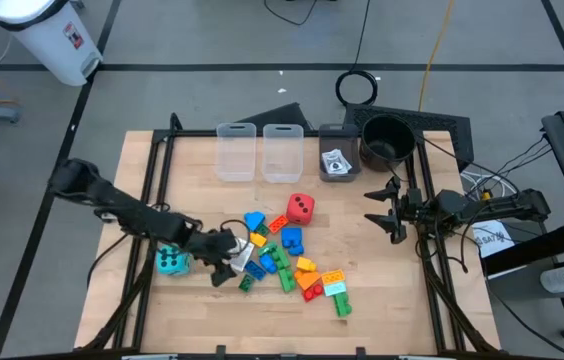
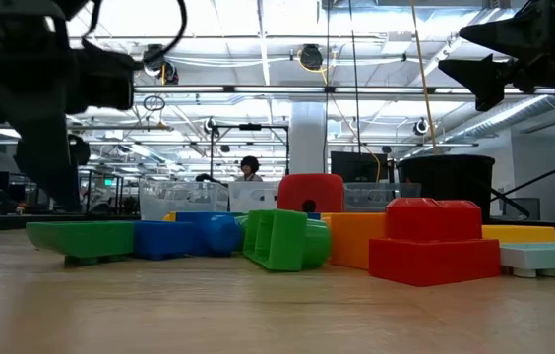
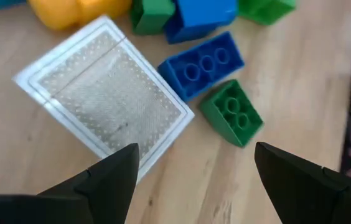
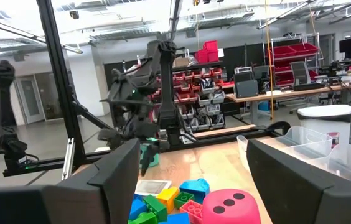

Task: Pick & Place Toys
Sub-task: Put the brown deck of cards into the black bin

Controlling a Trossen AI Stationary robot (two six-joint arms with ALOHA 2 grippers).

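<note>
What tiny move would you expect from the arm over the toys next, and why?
Probably a short sideways move over the card, still open. The left hand hovers open above the wood, with the white card lying flat near one finger and a green brick just ahead. Which of the two it is after, I cannot tell. The right hand waits open by the table's edge.

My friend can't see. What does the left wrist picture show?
The open left gripper hovers over a clear dotted card on the wooden table. Beside the card lie a blue brick and a green brick.
</note>
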